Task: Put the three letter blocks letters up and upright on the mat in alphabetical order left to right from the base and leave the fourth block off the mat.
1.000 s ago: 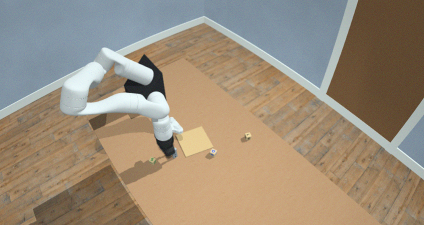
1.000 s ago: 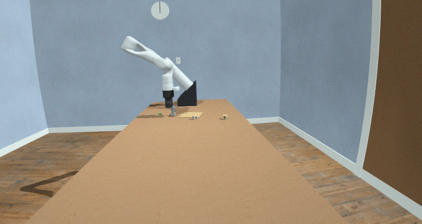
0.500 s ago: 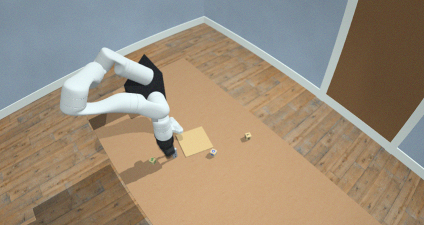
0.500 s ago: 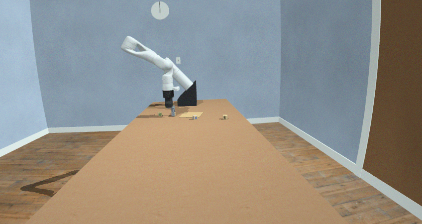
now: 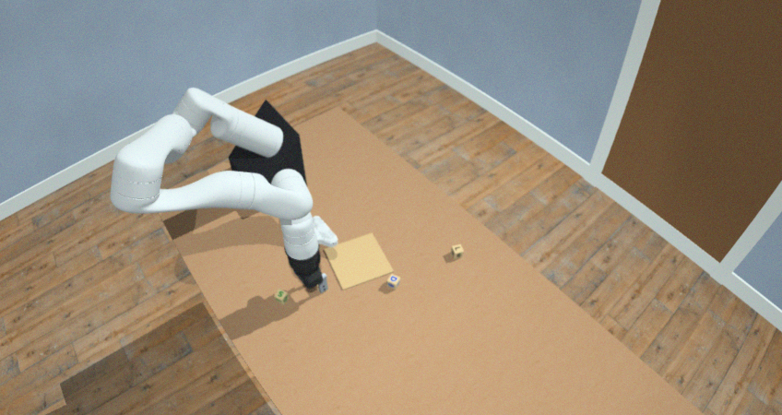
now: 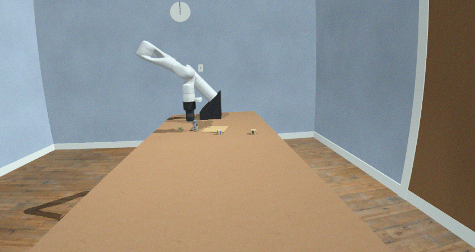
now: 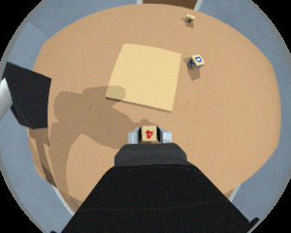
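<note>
My gripper (image 5: 322, 283) (image 6: 195, 126) (image 7: 148, 132) is open, pointing down just off the mat's near-left side. Its fingers stand on either side of a block with a red 4 (image 7: 149, 133) on top, which is off the mat. The thin yellow mat (image 5: 359, 260) (image 6: 215, 129) (image 7: 145, 78) has no block on it. A block with a green S (image 5: 280, 296) (image 6: 180, 128) lies left of the gripper. A block with a blue D (image 5: 393, 280) (image 6: 219, 132) (image 7: 197, 61) lies close outside a mat corner. A block with a black letter, seemingly L (image 5: 456, 251) (image 6: 253, 131) (image 7: 189, 18), lies farther off.
The black robot base (image 5: 266, 164) (image 6: 213, 108) (image 7: 29, 97) stands at the table's end, beyond the mat. The table's left edge (image 5: 219, 323) runs past the S block. The arm's shadow falls across the table and a mat corner.
</note>
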`<state>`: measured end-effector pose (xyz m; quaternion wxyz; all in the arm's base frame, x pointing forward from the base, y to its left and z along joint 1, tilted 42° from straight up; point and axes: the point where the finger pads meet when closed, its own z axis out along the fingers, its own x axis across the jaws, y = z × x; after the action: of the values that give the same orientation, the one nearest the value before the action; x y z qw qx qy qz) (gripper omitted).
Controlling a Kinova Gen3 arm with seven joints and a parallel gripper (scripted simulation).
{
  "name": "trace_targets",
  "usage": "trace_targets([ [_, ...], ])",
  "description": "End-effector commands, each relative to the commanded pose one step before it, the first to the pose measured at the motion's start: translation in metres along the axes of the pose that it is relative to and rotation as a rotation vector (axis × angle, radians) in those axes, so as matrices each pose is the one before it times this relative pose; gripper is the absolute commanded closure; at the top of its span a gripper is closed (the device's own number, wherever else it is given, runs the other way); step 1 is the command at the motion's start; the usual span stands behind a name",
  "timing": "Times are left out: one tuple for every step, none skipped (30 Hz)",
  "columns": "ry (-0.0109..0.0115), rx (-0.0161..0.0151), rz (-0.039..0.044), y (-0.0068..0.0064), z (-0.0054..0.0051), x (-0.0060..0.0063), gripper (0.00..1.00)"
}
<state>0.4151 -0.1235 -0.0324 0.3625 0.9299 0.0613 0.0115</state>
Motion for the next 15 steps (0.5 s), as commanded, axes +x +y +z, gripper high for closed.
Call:
trace_targets([
  [0.00117, 0.00508, 0.00073, -0.00211, 0.00109, -0.00103, 0.33],
  [0.0, 0.0, 0.0, 0.0, 0.0, 0.0, 0.27],
  [0.0, 0.0, 0.0, 0.0, 0.0, 0.0, 0.27],
  [0.0, 0.0, 0.0, 0.0, 0.0, 0.0, 0.27],
  [0.0, 0.0, 0.0, 0.0, 0.0, 0.0, 0.21],
  [0.0, 0.0, 0.0, 0.0, 0.0, 0.0, 0.21],
  [0.0, 0.0, 0.0, 0.0, 0.0, 0.0, 0.21],
  [0.0, 0.0, 0.0, 0.0, 0.0, 0.0, 0.21],
  [0.0, 0.0, 0.0, 0.0, 0.0, 0.0, 0.21],
  [0.0, 0.0, 0.0, 0.0, 0.0, 0.0, 0.21],
  [0.0, 0.0, 0.0, 0.0, 0.0, 0.0, 0.21],
  [0.0, 0.0, 0.0, 0.0, 0.0, 0.0, 0.21],
  [0.0, 0.0, 0.0, 0.0, 0.0, 0.0, 0.21],
  [0.0, 0.0, 0.0, 0.0, 0.0, 0.0, 0.21],
  [0.0, 0.0, 0.0, 0.0, 0.0, 0.0, 0.21],
])
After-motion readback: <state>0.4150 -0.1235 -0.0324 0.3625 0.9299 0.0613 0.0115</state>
